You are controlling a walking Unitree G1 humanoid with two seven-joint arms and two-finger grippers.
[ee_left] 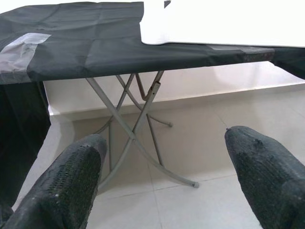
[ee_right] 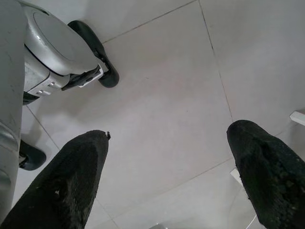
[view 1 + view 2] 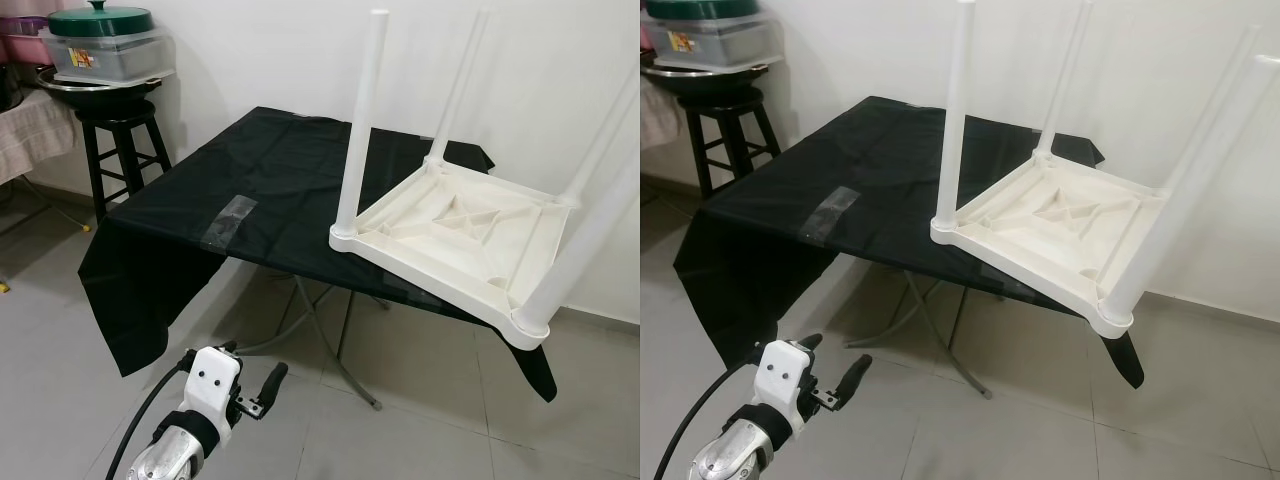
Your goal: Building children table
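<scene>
- We see the white plastic children's table (image 3: pixel 455 235) lying upside down on the right end of the black-covered tabletop (image 3: pixel 250 180), its four legs pointing up and one corner past the front edge.
- Our left hand (image 3: pixel 235 372) hovers low before the tabletop, fingers spread, holding nothing.
- Our right hand (image 2: pixel 167 176) hangs over the tiled floor (image 2: pixel 167 95), fingers spread and empty.

the silver left arm with white wrist housing (image 3: pixel 212 385) is raised low in front, its two-fingered black left gripper (image 3: pixel 232 372) spread wide and gripping nothing. the two-fingered black right gripper (image 2: pixel 171 176) points downward, its textured fingers (image 2: pixel 71 181) likewise parted and empty
</scene>
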